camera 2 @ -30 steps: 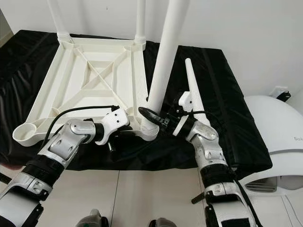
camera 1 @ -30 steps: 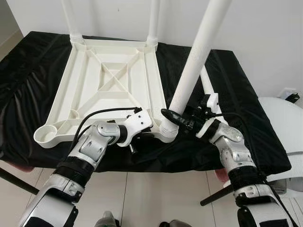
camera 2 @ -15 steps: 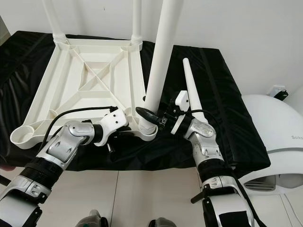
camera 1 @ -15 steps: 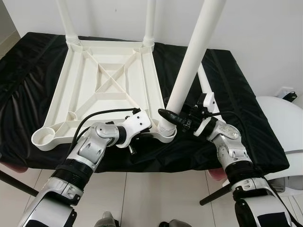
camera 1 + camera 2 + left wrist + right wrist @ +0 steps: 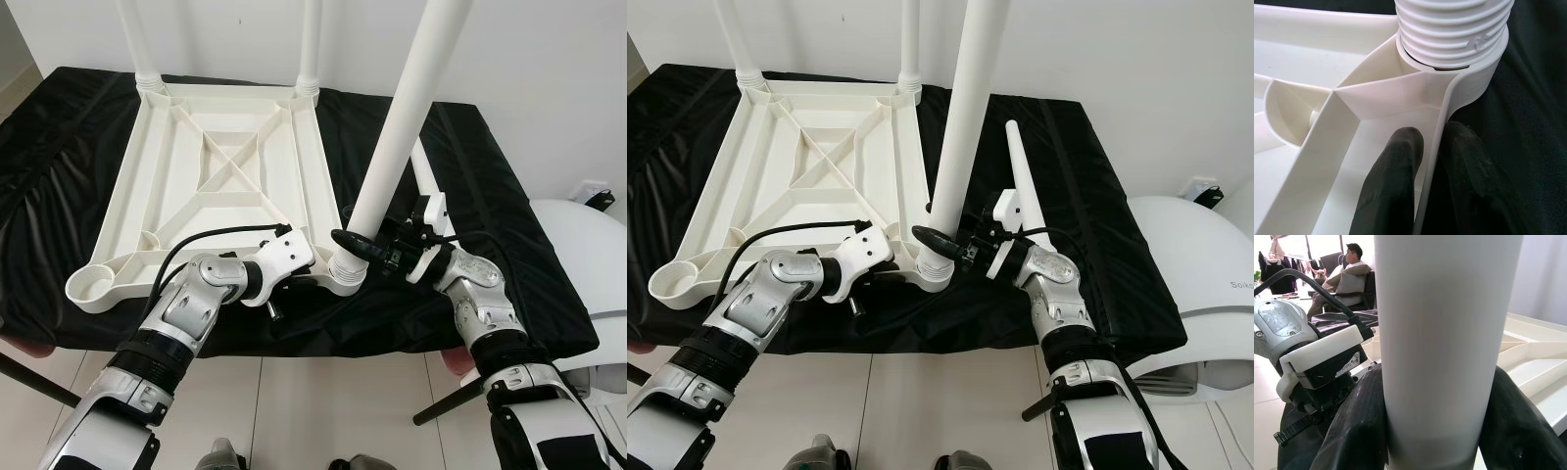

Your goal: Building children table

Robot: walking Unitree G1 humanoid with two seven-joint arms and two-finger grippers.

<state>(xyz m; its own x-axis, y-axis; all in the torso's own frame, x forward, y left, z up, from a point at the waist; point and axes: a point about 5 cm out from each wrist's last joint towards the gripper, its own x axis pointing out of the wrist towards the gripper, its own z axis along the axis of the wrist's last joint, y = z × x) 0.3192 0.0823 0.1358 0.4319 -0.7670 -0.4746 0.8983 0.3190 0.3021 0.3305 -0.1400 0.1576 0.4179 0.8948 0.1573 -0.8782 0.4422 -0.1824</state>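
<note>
A white plastic tabletop [image 5: 211, 186] lies upside down on the black-covered table [image 5: 490, 196]. Two white legs [image 5: 132, 39] stand in its far corners. A third white leg [image 5: 402, 127] stands tilted in the near right corner socket [image 5: 345, 274]. My right gripper [image 5: 355, 245] is shut on this leg just above the socket, its black fingers [image 5: 1356, 431] on both sides of it. My left gripper [image 5: 1432, 152] is shut on the tabletop's rim [image 5: 1447, 103] beside that socket, one finger inside and one outside. The near left socket [image 5: 86, 286] is empty. A fourth leg [image 5: 1021, 186] lies loose on the cloth.
A white rounded appliance [image 5: 588, 264] stands at the right of the table. The table's front edge overhangs a tiled floor [image 5: 323, 401]. A dark rod [image 5: 451, 401] slants near the floor at the right. A seated person [image 5: 1349, 271] is far off in the right wrist view.
The upright leg has kept about the same tilt and my right gripper has stayed nearly in place, still shut low on it. My left gripper has kept its hold on the rim.
</note>
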